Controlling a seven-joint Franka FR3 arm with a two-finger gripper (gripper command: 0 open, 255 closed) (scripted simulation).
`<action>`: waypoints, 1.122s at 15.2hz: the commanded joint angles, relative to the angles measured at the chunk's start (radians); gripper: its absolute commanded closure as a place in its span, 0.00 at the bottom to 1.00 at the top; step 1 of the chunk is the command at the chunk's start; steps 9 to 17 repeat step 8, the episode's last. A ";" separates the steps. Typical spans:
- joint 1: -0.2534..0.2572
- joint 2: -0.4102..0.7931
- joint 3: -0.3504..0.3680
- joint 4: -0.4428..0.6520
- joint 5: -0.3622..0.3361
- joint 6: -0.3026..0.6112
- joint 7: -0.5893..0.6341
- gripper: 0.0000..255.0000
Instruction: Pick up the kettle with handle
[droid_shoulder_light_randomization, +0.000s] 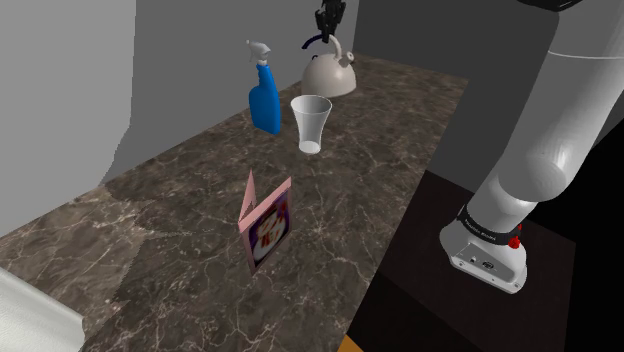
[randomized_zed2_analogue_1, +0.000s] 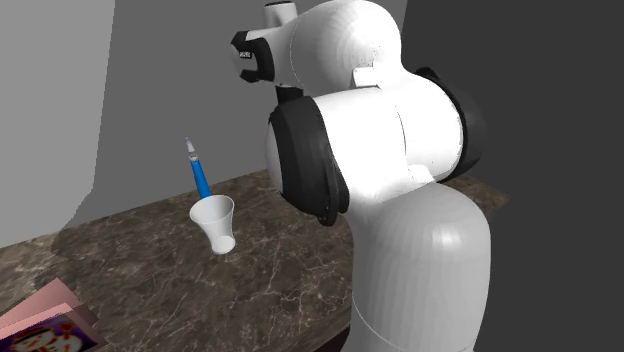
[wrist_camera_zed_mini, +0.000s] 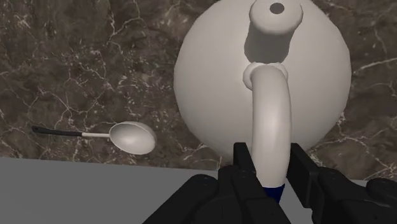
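Kettle sits at the far end of the counter in the shoulder view, close to the wall, just right of the bottle and behind the cup. Base looks down on the stone, so prob. not lifted yet. Gripper hangs right over it.

Wrist view: gripper has the handle between its two fingers – one each side, pinching the arch w/ no gap I can see. A blue bit of the handle shows low between them. Kettle body is round, pale and smooth; spout sits beyond the arch. Spoon lies on the counter just beside the kettle, not touching.

Handling, my guess: rigid shell, not fragile, but the body is too wide and too slick for these jaws – the handle is the only sensible hold. Weight unknown; can't tell if it's filled. Arch is a round bar, so the kettle may swing or pivot under the grip on lift. The grip looks near the arch's top and roughly centred over the body, which should keep tilt small. Lift straight up and slowly, w/ firm squeeze. Bottle and cup are near on one side, so avoid drifting that way.
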 joint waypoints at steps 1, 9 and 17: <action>0.000 0.002 0.000 0.034 0.001 -0.030 -0.003 1.00; -0.001 0.019 0.000 0.127 0.003 -0.106 -0.010 1.00; -0.001 0.019 0.000 0.127 0.003 -0.106 -0.010 1.00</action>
